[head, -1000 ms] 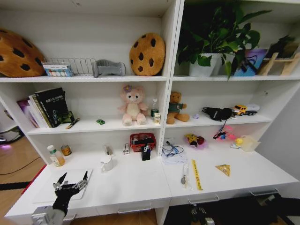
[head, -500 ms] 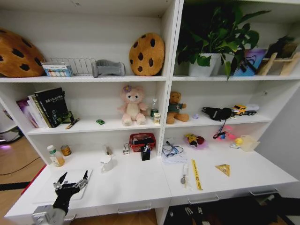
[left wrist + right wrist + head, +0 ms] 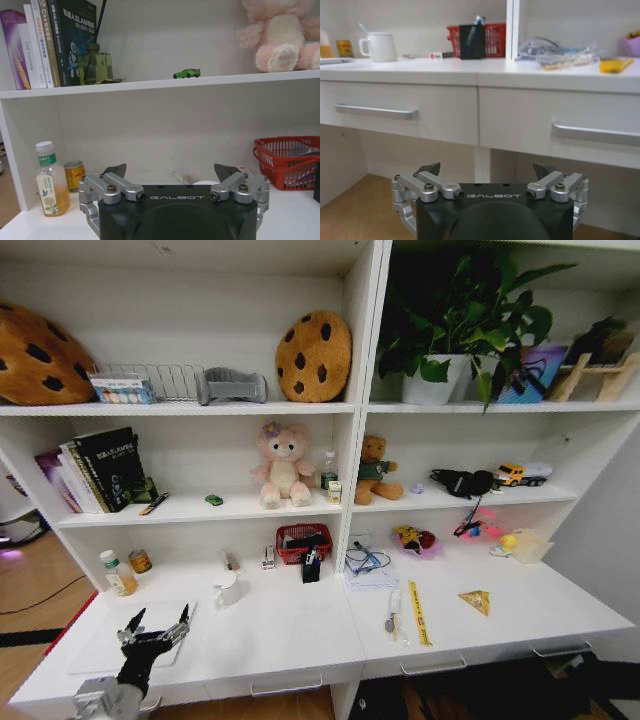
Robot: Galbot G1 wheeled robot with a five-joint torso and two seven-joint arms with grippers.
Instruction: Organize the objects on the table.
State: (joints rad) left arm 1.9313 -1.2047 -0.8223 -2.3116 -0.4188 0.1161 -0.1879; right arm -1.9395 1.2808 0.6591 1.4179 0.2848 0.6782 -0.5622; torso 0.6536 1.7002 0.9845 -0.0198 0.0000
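Two cookie cushions (image 3: 314, 355), two plush toys (image 3: 283, 464), perhaps five books (image 3: 95, 469) (spines overlapping), one laptop (image 3: 150, 625).

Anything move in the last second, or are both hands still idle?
The right hand moved. The left hand hangs open over the laptop, holding nothing, as before; the right hand has opened and is still moving below the table edge, facing the drawers. The ruler, wedge and spoon lie where they were.
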